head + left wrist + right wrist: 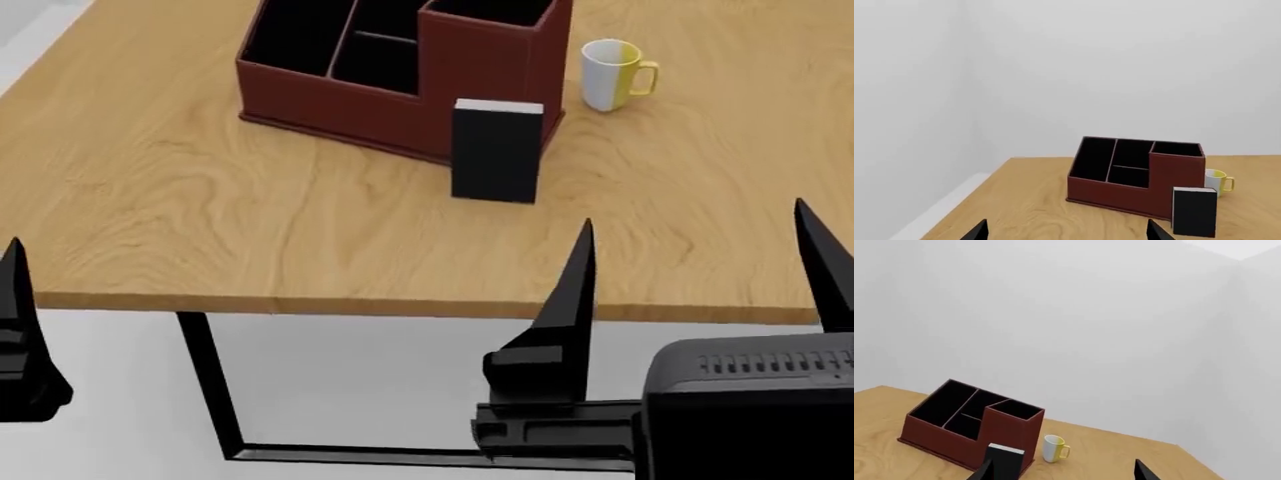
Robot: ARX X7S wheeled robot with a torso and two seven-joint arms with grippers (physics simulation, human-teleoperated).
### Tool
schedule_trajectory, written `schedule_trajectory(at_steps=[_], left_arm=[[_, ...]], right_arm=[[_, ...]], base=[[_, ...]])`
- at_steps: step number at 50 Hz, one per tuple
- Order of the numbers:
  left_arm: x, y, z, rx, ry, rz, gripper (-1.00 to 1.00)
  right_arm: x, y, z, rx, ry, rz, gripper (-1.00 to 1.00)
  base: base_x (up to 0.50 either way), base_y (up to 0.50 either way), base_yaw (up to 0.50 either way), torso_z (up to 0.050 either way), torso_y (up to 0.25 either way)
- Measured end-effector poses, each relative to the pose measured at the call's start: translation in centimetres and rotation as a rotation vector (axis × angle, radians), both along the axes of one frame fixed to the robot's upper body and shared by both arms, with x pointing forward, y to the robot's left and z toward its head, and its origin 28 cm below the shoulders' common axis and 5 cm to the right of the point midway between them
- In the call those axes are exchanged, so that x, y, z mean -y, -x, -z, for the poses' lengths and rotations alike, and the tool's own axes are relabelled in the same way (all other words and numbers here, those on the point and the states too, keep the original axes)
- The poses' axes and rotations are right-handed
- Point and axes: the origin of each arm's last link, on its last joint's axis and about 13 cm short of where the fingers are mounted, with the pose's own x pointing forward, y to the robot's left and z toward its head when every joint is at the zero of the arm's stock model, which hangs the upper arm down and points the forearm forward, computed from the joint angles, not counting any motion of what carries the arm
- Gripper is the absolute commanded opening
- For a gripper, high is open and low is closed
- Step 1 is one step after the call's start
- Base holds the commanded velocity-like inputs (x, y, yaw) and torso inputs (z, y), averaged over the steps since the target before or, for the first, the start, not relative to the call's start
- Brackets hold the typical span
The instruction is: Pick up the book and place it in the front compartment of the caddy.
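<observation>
The black book [497, 150] stands upright on the wooden table, a little in front of the caddy's tall section. It also shows in the left wrist view [1194, 211] and the right wrist view [1005, 461]. The red-brown caddy [394, 70], black inside, stands at the back of the table, also in the left wrist view [1137, 175] and the right wrist view [967, 427]. My right gripper [705, 265] is open and empty, near the table's front edge, short of the book. My left gripper [1066, 231] is open and empty; only one finger shows at the head view's left edge.
A white-and-yellow mug [614, 73] stands to the right of the caddy, also in the right wrist view [1053, 448]. The table's front edge [400, 303] runs just ahead of my grippers. A white wall stands behind the table.
</observation>
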Motion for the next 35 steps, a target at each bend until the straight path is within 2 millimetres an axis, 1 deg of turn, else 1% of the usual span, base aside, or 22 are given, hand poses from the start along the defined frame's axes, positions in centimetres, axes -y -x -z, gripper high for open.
schedule_trajectory(at_steps=[19, 35], left_arm=[[0.03, 0.07, -0.04, 0.004, 0.002, 0.002, 1.00], [0.14, 0.05, -0.23, 0.009, 0.003, 0.007, 1.00]], right_arm=[[-0.04, -0.07, 0.03, -0.004, 0.011, 0.002, 1.00], [0.08, -0.04, -0.21, 0.010, -0.005, -0.004, 1.00]], base=[[0.50, 0.17, 0.00, 0.000, 0.001], [0.50, 0.01, 0.00, 0.000, 0.002]])
